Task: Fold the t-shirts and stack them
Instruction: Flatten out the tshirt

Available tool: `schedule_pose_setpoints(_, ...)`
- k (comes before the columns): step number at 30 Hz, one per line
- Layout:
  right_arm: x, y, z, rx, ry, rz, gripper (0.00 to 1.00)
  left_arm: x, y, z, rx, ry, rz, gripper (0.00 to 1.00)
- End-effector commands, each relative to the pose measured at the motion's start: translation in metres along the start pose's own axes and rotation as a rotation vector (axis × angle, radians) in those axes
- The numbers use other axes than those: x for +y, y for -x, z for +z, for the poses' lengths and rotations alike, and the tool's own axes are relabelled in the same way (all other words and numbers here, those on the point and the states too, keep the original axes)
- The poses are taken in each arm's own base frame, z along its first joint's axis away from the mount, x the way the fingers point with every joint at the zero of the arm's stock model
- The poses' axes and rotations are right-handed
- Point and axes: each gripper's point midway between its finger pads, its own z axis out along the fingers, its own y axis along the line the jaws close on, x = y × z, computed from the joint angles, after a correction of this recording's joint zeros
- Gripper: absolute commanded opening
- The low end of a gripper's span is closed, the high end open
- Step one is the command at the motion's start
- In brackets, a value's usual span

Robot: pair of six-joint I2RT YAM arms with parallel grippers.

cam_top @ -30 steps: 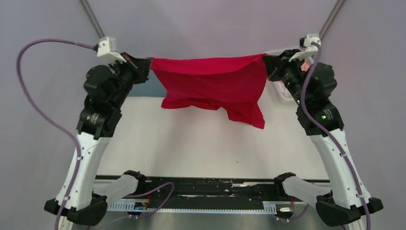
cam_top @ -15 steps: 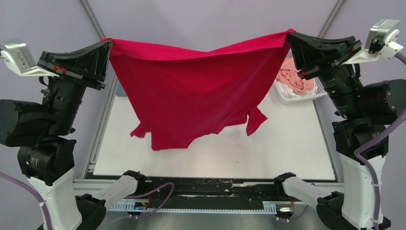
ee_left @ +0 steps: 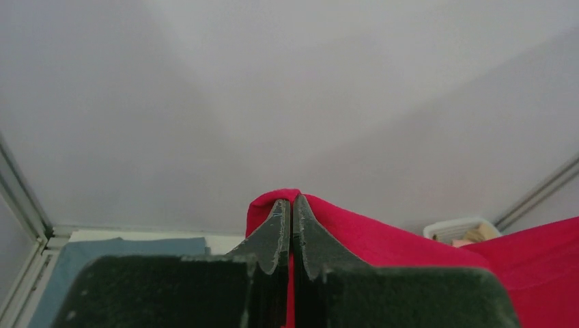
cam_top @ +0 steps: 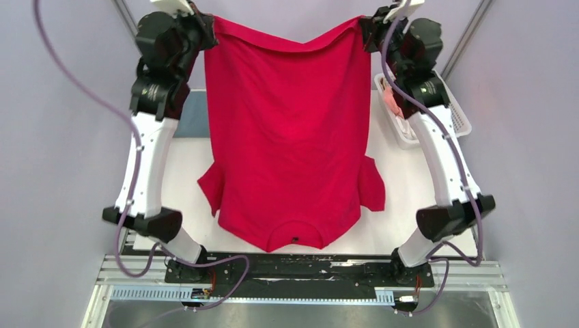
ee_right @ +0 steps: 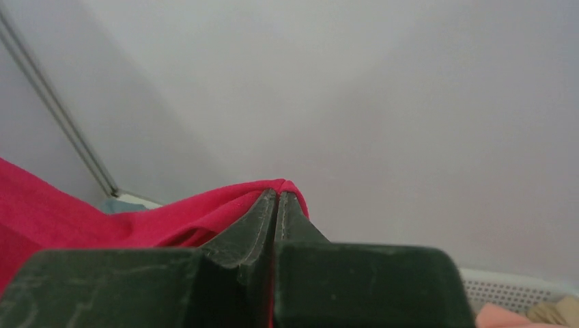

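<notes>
now | red t-shirt (cam_top: 290, 137) hangs below left tool (cam_top: 207, 29), right tool (cam_top: 366, 29) | probably hem-gripped

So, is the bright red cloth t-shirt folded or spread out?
Spread open: the bright red cloth t-shirt stretches full-length from the left gripper and right gripper, shut on its far corners, with both sleeves and collar showing.

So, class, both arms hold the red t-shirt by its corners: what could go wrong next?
The left fingers and right fingers each pinch only a small corner of the bright red cloth t-shirt, so one might slip free. Its collar end reaches the near edge of the white table, so it could slide off.
</notes>
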Motion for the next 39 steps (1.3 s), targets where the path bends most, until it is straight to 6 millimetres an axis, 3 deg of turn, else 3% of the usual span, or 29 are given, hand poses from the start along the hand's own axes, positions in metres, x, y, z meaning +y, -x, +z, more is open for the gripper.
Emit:
schedule_pose_setpoints(1,-0.031,0.044,0.021,-0.16,-0.075,-0.054,0.0,0.008,0.012,0.035,-0.038,-0.008,0.009,0.0)
schedule_pose_setpoints(2,-0.034,0.049,0.026,-0.175,-0.076,-0.06,0.0,0.002,0.026,0.035,-0.065,-0.05,-0.009,0.0)
schedule_pose_setpoints(3,-0.036,0.057,0.028,-0.196,-0.075,-0.064,0.0,0.003,0.017,0.045,-0.046,-0.059,-0.013,0.0)
schedule_pose_setpoints(5,-0.036,0.071,0.027,-0.23,-0.071,-0.07,0.0,-0.003,0.029,0.046,-0.078,-0.092,-0.029,0.0)
schedule_pose_setpoints(9,-0.03,0.086,0.011,-0.248,-0.053,-0.075,0.0,-0.015,0.04,0.035,-0.099,-0.159,-0.043,0.0)
schedule_pose_setpoints(13,-0.028,0.063,-0.011,-0.182,-0.056,-0.06,0.0,-0.019,0.017,0.022,-0.012,-0.194,-0.055,0.0)
schedule_pose_setpoints(15,-0.025,0.034,-0.028,-0.112,-0.047,-0.022,0.0,-0.016,-0.008,0.011,0.073,-0.195,-0.063,0.0)
schedule_pose_setpoints(18,-0.007,-0.005,-0.071,-0.026,0.02,0.066,0.0,-0.006,-0.08,-0.015,0.256,-0.195,-0.103,0.0)
schedule_pose_setpoints(19,-0.001,-0.026,-0.082,0.018,0.04,0.109,0.0,0.006,-0.131,-0.021,0.365,-0.16,-0.137,0.0)
schedule_pose_setpoints(20,0.004,-0.047,-0.093,0.062,0.055,0.152,0.0,0.003,-0.126,-0.036,0.343,-0.176,-0.15,0.0)
schedule_pose_setpoints(21,0.008,-0.066,-0.105,0.11,0.064,0.186,0.0,0.015,-0.176,-0.047,0.444,-0.137,-0.185,0.0)
schedule_pose_setpoints(22,0.01,-0.086,-0.117,0.159,0.053,0.223,0.0,0.015,-0.175,-0.06,0.42,-0.137,-0.204,0.0)
schedule_pose_setpoints(23,0.006,-0.114,-0.13,0.224,0.016,0.258,0.0,0.024,-0.22,-0.073,0.51,-0.106,-0.236,0.0)
schedule_pose_setpoints(24,0.004,-0.132,-0.143,0.268,-0.016,0.29,0.0,0.021,-0.221,-0.085,0.498,-0.123,-0.249,0.0)
schedule_pose_setpoints(25,0.002,-0.151,-0.155,0.316,-0.045,0.314,0.0,0.025,-0.258,-0.1,0.579,-0.097,-0.279,0.0)
schedule_pose_setpoints(26,0.002,-0.168,-0.168,0.362,-0.067,0.347,0.0,0.025,-0.266,-0.112,0.595,-0.095,-0.294,0.0)
schedule_pose_setpoints(27,0.003,-0.189,-0.183,0.425,-0.086,0.371,0.0,0.027,-0.302,-0.131,0.682,-0.073,-0.328,0.0)
schedule_pose_setpoints(28,0.006,-0.209,-0.197,0.489,-0.098,0.392,0.0,0.021,-0.31,-0.144,0.707,-0.103,-0.348,0.0)
schedule_pose_setpoints(29,0.009,-0.227,-0.213,0.555,-0.102,0.409,0.0,0.021,-0.341,-0.166,0.799,-0.108,-0.36,0.0)
schedule_pose_setpoints(30,0.012,-0.244,-0.23,0.622,-0.108,0.421,0.0,0.02,-0.352,-0.178,0.836,-0.102,-0.377,0.0)
schedule_pose_setpoints(33,0.02,-0.291,-0.28,0.807,-0.132,0.465,0.0,0.021,-0.414,-0.239,1.043,-0.084,-0.396,0.0)
schedule_pose_setpoints(35,0.032,-0.322,-0.312,0.933,-0.11,0.517,0.01,0.023,-0.443,-0.272,1.143,-0.074,-0.408,0.0)
schedule_pose_setpoints(39,0.046,-0.375,-0.366,1.158,-0.168,0.644,0.01,0.036,-0.483,-0.315,1.282,0.011,-0.448,0.0)
